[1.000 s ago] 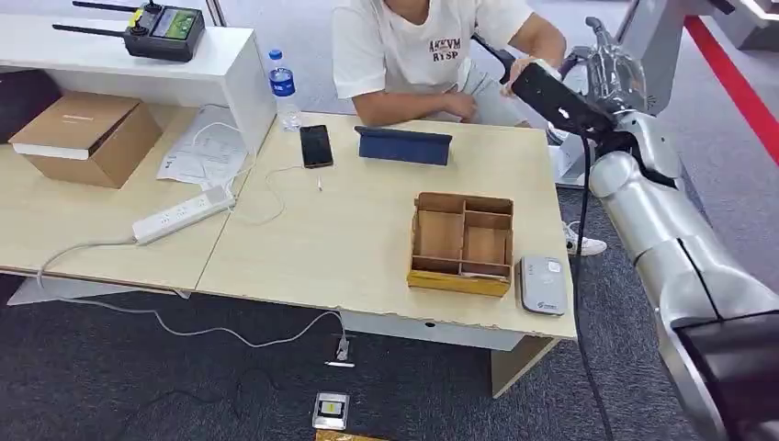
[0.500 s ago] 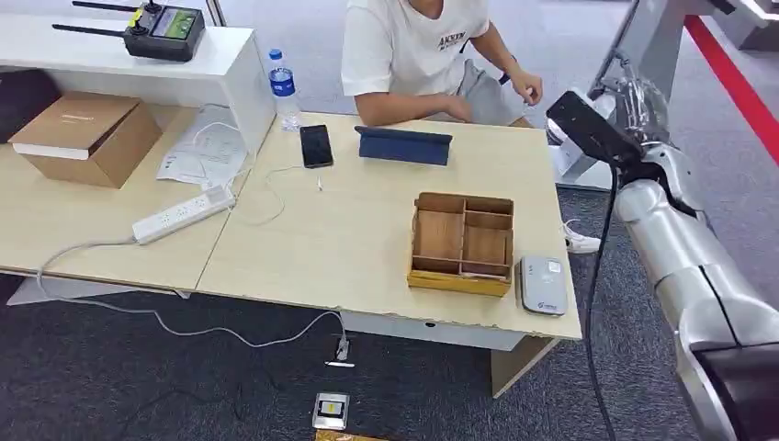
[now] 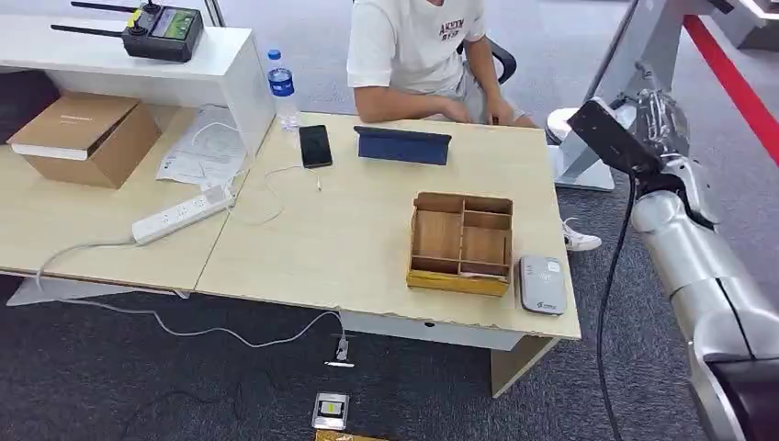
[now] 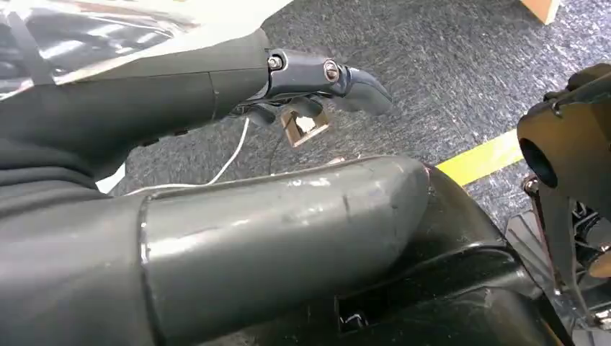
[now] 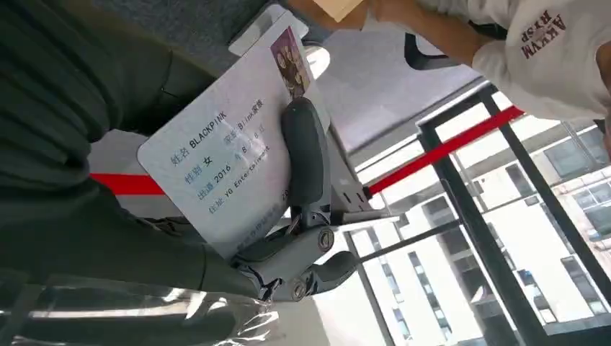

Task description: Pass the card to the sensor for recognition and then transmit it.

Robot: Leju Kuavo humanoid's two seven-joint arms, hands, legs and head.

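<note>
Pinching the card (image 5: pixel 230 155) between thumb and fingers, the right hand (image 3: pixel 657 119) hangs off the desk's far right corner, the reader (image 3: pixel 542 284) well below and nearer the robot. Scanning and passing both look undone. Card's long axis runs across the palm, portrait end outward

A white card (image 5: pixel 230 155) held in the robot's right hand (image 5: pixel 288 216) carries printed lines, among them "BLACKPINK", "2016", "Blink" and "YG Entertainment", beside Chinese characters too small to make out fully. A person's white T-shirt (image 5: pixel 555 43) bears dark red lettering reading "AKKVM" above "RYSP"; in the head view the print is small but partly readable.
</note>
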